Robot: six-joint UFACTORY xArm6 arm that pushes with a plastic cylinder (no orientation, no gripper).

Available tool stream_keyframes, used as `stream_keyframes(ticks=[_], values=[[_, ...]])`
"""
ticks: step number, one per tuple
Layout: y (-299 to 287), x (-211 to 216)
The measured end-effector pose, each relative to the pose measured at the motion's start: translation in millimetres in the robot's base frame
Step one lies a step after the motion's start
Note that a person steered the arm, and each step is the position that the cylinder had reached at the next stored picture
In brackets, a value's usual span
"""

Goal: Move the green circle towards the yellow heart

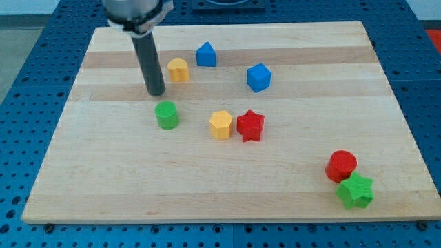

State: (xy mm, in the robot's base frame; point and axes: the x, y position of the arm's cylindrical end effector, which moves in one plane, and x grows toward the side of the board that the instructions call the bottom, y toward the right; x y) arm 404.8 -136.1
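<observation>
Pale wooden board (227, 186) lies on a blue perforated bench (27, 83), which shows at all four edges of the view. No brand, label or writing can be read on any surface.

Rod (148, 62): dark, straight, descending from a grey housing at the view's top. It carries no jaws, so no opening state applies. My tip (157, 93) rests on the board in its upper left part.

Nearest to the tip: green circle (167, 115), just beside it at about 5 o'clock, a narrow strip of board showing between the two; contact is not apparent. Yellow heart (178, 69) stands near the tip at about 1 o'clock, and at about 12 o'clock from the green circle, with the tip lying roughly between them and to the left.

Further out: blue house-shaped block (206, 54) at 2 o'clock from the heart, close by. Blue cube (259, 77) at 3 o'clock from the tip, well apart. Yellow hexagon (220, 125) at 3 o'clock from the green circle, with red star (251, 125) touching or very nearly touching its right side. Red cylinder (341, 166) and green star (355, 191) sit together near the board's lower right corner, the star at 5 o'clock from the cylinder and touching it.

Count: eight blocks. Two green, two yellow, two blue, two red. By shape: two stars, two round blocks, one heart, one hexagon, one cube, one house shape. One rod, one board.
</observation>
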Motion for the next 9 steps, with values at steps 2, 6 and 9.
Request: stream_keyframes(ticks=[2, 6, 9], values=[[-33.0, 44.3], [9.6, 129.5], [15.3, 85.7]])
